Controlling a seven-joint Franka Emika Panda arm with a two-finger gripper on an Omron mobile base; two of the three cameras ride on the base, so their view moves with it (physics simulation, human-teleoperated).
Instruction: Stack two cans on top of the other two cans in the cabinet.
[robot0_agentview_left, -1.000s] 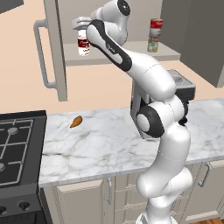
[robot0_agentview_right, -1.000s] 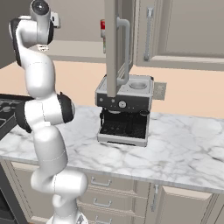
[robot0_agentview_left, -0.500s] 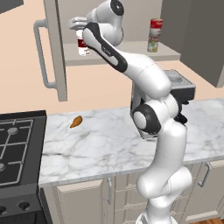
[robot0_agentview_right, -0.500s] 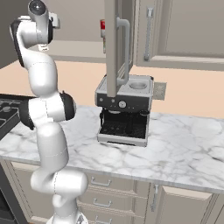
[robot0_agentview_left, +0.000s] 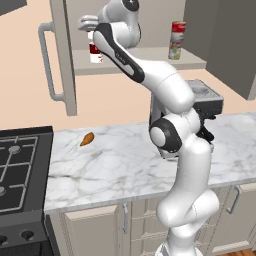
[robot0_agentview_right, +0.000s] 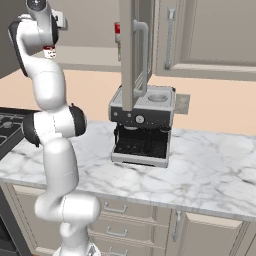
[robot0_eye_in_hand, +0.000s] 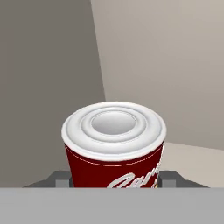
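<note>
Kitchen with marble counter (robot0_agentview_left: 120, 165); the cabinet (robot0_agentview_left: 145, 59) stands open above it. I see my gripper (robot0_eye_in_hand: 114, 177) inside, at the shelf's left end, clamped on a red-and-white can (robot0_eye_in_hand: 114, 144); its fingertips are mostly cut off by the lower edge. The white script on its label is cropped, so I cannot read it. A stack of two cans (robot0_agentview_left: 175, 40) stands on the shelf's right part; its labels are too small to read.
</note>
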